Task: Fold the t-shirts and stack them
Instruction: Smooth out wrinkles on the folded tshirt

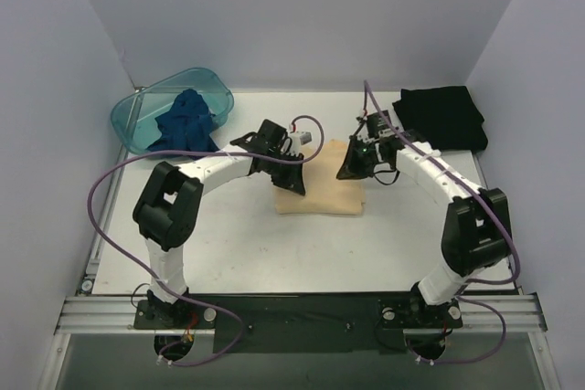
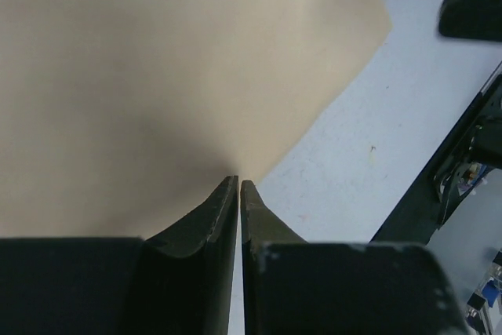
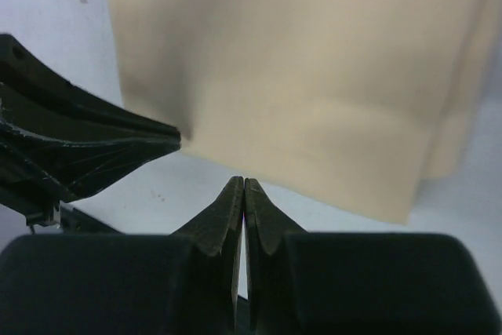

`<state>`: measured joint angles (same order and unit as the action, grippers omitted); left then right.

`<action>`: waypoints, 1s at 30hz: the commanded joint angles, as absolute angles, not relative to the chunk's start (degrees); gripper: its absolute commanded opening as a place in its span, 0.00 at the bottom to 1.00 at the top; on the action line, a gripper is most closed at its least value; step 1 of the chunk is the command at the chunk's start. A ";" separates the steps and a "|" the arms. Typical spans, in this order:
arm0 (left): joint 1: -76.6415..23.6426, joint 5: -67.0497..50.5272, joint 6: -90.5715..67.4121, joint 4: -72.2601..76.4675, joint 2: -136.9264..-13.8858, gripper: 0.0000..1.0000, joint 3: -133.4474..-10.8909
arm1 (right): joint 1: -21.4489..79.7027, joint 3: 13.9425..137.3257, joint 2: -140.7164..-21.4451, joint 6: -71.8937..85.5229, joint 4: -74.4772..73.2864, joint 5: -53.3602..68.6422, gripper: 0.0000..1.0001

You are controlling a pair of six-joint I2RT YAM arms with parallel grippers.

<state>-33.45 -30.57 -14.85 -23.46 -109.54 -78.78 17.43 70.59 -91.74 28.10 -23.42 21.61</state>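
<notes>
One shirt left unfolded
Tan shirt folded mid-table, black shirt folded at far-right corner — blue shirt crumpled in far-left basin; nothing stacked. Left gripper, right gripper: jaws closed, empty.

A see-through teal plastic basin sits at the far left corner of the white bench, tight against the left wall. Pale grey walls close the left, far and right sides. A metal rail runs along the near edge.
</notes>
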 commanded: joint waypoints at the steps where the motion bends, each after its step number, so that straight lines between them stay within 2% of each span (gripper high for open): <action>1: -33.05 -30.86 -15.12 -19.07 -112.23 0.16 -77.52 | 19.34 62.95 -100.00 35.68 -13.30 35.23 0.00; 8: -29.10 -27.43 -7.83 -24.42 -111.80 0.15 -70.67 | 11.53 53.62 -103.97 35.87 -12.74 32.61 0.00; 16: -24.79 -27.16 1.30 -32.69 -108.55 0.15 -73.20 | 9.40 56.50 -98.97 29.53 -22.75 29.62 0.00; 21: -29.25 -36.10 1.32 -35.16 -105.82 0.17 -81.37 | 16.25 68.35 -98.17 28.47 -27.42 29.61 0.00; 25: -32.96 -42.96 -5.87 -31.21 -106.70 0.17 -81.57 | 20.56 72.33 -100.19 35.05 -19.03 36.63 0.00; 30: -27.53 -37.98 -9.75 -30.67 -104.86 0.17 -79.11 | 24.78 73.66 -106.60 42.88 -11.17 42.36 0.00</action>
